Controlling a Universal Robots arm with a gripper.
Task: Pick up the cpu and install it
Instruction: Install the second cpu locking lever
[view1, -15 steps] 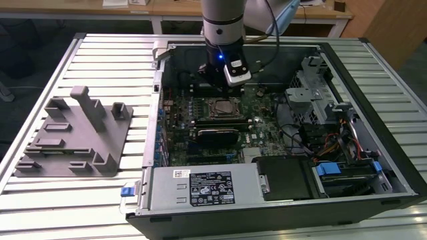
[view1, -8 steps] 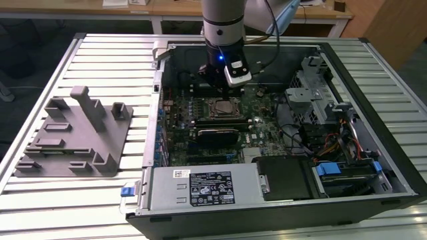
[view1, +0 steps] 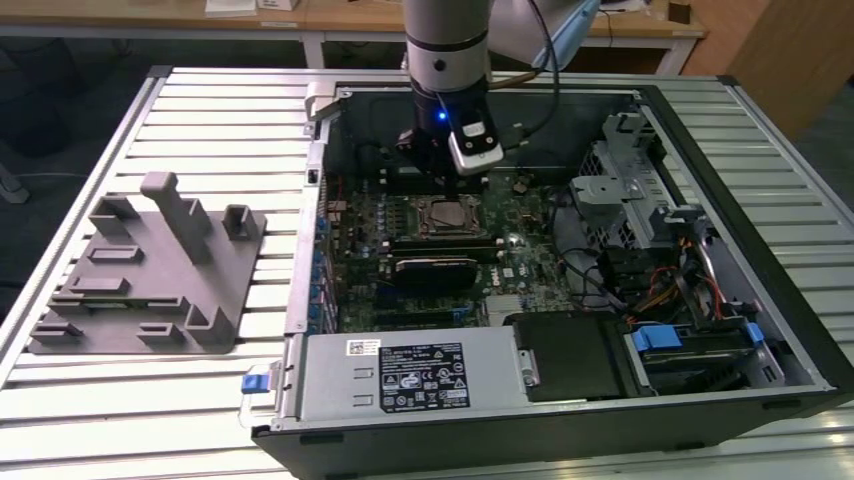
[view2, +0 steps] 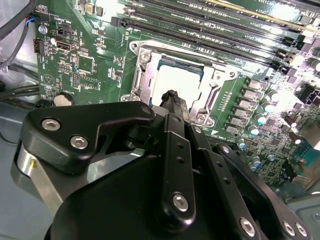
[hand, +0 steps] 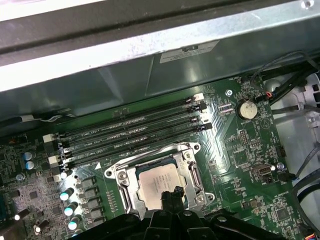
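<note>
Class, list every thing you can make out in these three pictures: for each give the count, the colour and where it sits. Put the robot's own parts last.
cpu: one, silvery top, lying in the socket frame.
socket frame: one, metal, on the motherboard, around the cpu.
motherboard: one, green, inside the computer case.
memory slots: eight, black, beside the socket.
computer case: one, black, open, on the slatted table.
fixture block: one, grey, on the table at the exterior view's left.
slatted table: one, silver.
arm: one, grey, above the case.
gripper: one, black, at the cpu.
</note>
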